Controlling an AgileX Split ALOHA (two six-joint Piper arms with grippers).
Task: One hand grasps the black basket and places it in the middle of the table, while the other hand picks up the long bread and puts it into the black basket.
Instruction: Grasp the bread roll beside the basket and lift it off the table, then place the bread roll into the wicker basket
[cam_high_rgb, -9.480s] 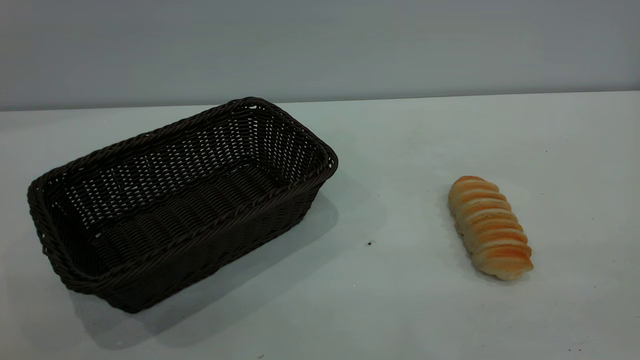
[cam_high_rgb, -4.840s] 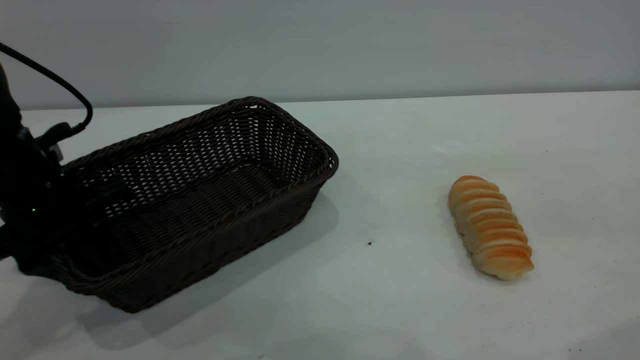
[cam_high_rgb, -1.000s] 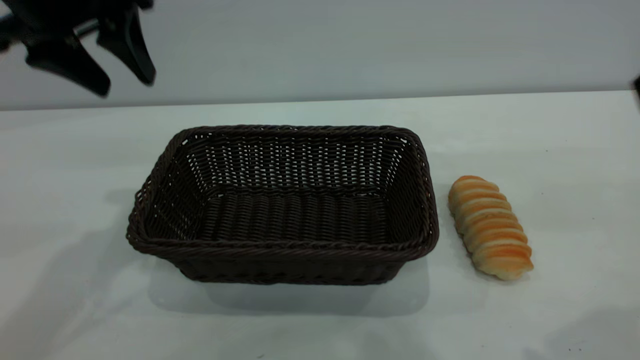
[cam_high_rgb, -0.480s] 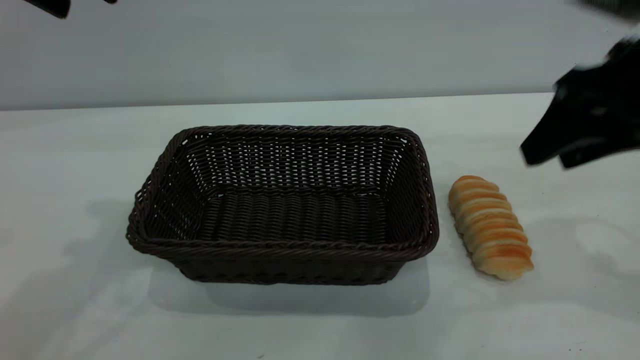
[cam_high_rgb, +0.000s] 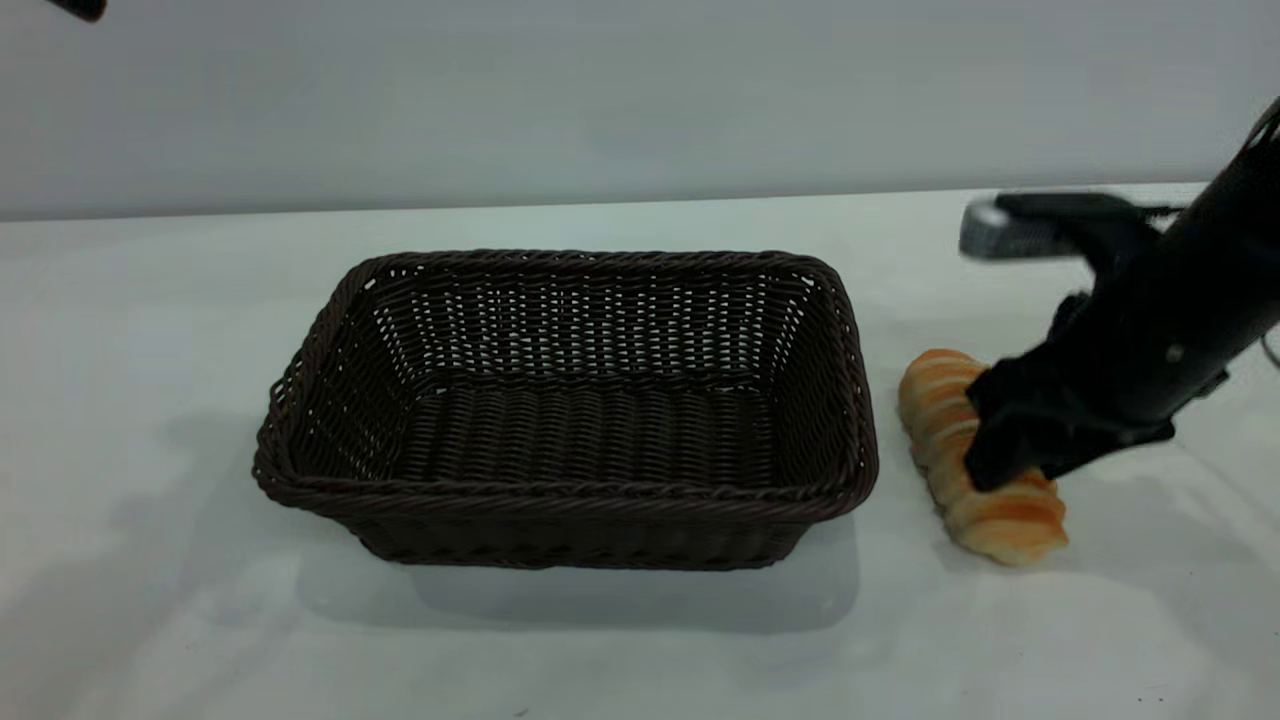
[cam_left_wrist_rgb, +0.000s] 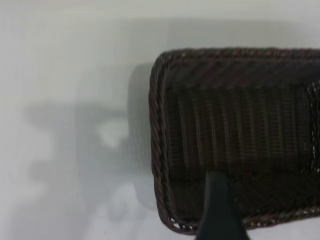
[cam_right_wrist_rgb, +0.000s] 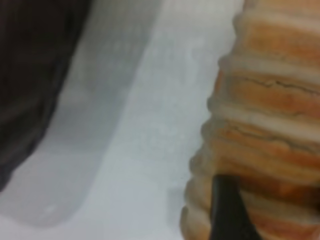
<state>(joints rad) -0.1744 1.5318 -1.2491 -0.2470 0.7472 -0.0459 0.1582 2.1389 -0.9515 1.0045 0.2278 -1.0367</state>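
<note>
Exterior view shows the black basket (cam_high_rgb: 566, 410) sitting square in the middle of the white worktop (cam_high_rgb: 640, 650), its long sides running left to right, and nothing lies inside it. Just to its right, close beside the right-hand short wall but apart from it, the long bread (cam_high_rgb: 1000, 515) lies on the worktop with one end pointing to the far side and the other toward the near right. The right gripper (cam_high_rgb: 1010, 445) reaches in from the right edge of the scene and sits low over the middle of the loaf, covering that part; both ends of the bread stick out beyond it, the far end and the near end. From where I stand its dark bulk hides the fingers, so how far they are spread I cannot tell. Right wrist view is pressed up against the bread's ridged orange top (cam_right_wrist_rgb: 270, 125), with one dark fingertip (cam_right_wrist_rgb: 227, 210) over the loaf's top, just in from its edge; the other finger does not show. Left wrist view looks down from high above onto the basket's left end (cam_left_wrist_rgb: 165, 150), one finger (cam_left_wrist_rgb: 217, 210) alone in sight, so the left gripper's spread I cannot tell either.
</note>
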